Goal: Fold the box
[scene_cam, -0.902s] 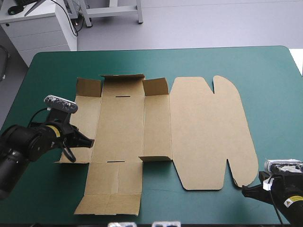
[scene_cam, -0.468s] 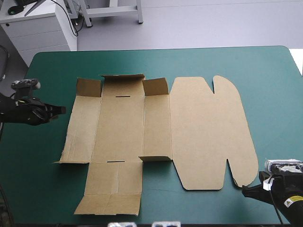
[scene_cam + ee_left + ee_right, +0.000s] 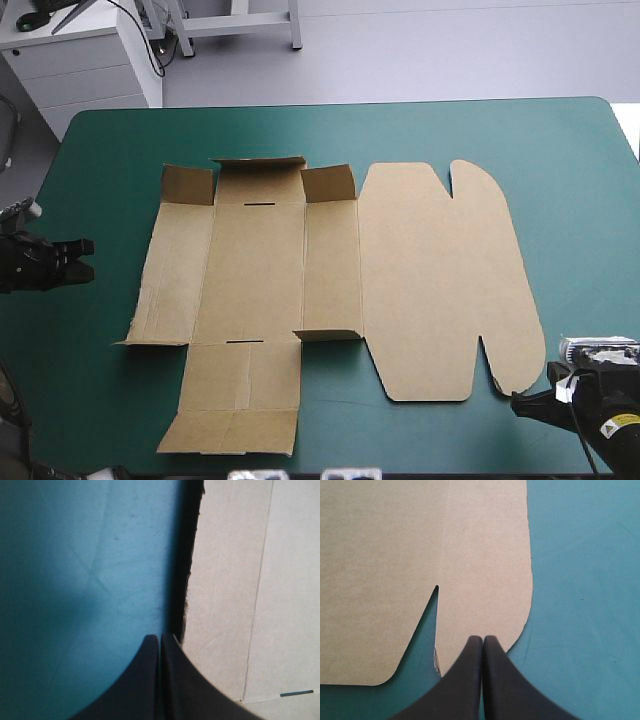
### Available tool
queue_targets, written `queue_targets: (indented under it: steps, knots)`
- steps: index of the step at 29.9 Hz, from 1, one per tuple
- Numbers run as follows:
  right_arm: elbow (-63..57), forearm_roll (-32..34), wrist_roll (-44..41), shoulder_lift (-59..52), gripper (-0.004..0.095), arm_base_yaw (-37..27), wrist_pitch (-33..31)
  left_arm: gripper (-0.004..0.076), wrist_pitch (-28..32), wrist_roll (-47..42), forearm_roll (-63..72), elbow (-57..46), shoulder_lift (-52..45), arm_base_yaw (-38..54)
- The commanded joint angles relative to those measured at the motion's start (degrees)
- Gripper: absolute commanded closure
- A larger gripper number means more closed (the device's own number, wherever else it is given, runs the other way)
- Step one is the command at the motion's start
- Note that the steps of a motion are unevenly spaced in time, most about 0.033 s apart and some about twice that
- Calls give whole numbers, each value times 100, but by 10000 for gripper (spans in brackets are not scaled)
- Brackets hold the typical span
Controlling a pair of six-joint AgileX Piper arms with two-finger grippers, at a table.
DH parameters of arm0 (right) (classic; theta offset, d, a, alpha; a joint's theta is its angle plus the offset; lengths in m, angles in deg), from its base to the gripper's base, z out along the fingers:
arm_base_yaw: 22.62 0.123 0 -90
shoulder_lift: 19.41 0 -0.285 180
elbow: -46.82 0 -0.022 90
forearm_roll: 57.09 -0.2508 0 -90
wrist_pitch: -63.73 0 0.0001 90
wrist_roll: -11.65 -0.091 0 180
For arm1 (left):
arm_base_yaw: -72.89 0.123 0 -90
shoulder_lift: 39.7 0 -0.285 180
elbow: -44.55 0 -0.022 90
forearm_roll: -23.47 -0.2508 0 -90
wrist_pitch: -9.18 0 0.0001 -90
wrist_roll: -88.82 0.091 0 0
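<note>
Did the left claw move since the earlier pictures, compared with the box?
Yes. The left claw has pulled back from over the left panel of the box, toward the left edge of the table.

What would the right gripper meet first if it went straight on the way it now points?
The box: the shut right gripper points at the rounded tab of its lid, directly ahead. Whether it would ride over or butt the edge is unclear.
</note>
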Motion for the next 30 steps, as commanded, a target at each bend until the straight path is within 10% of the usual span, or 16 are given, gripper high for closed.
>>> queue_targets:
  steps: [1, 13, 23, 30]
  knots:
    - [131, -24, 50, 49, 922, 16, 332, 731, -471, 434, 486, 170, 6, 9]
    - [131, -24, 50, 49, 922, 16, 332, 722, -330, 830, 503, -217, 354, -33]
    - [131, -24, 50, 49, 922, 16, 332, 398, -413, 1091, 1007, -639, 651, -215]
    - [131, -24, 50, 49, 922, 16, 332, 372, -322, 1091, 1007, -639, 651, -249]
